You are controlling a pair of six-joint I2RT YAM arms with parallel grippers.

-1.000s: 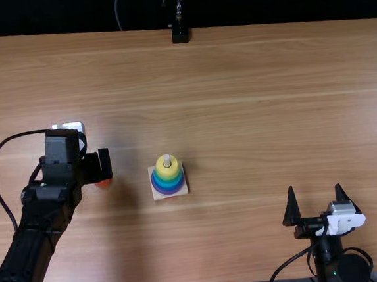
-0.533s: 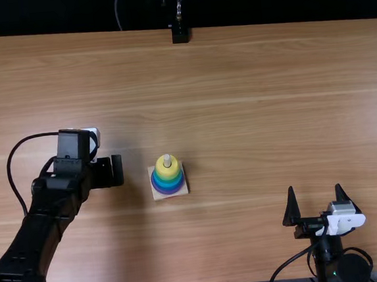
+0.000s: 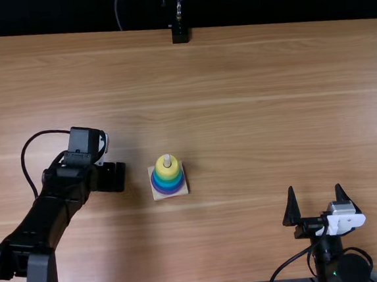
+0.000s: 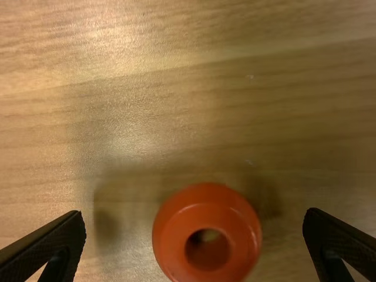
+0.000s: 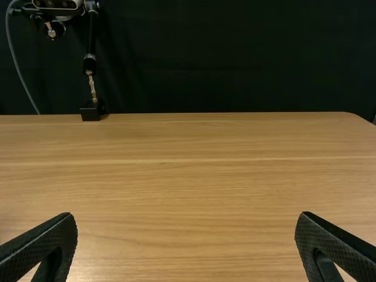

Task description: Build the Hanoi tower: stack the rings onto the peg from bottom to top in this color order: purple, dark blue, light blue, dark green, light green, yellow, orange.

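Note:
My left gripper (image 3: 112, 177) is over the table left of the ring tower. In the left wrist view the left gripper (image 4: 195, 241) is open, and the orange ring (image 4: 207, 235) lies flat on the table between its two spread fingers, not gripped. The tower's square wooden base (image 3: 183, 190) carries a peg (image 3: 167, 160) with stacked rings: purple (image 3: 170, 190) lowest, blue and green shades above it, the yellow ring (image 3: 167, 171) topmost. My right gripper (image 3: 318, 203) stands open at the near right; in the right wrist view the right gripper (image 5: 187, 244) has nothing between its fingers.
The wooden table (image 3: 252, 109) extends around the tower. A black stand foot (image 3: 180, 35) is at the far edge, near the middle. Cables loop beside the left arm and the right arm.
The left arm has shifted rightward and its gripper has come slightly nearer the tower. The orange ring seen beside it a second ago is now covered from above. The right arm and tower are unmoved.

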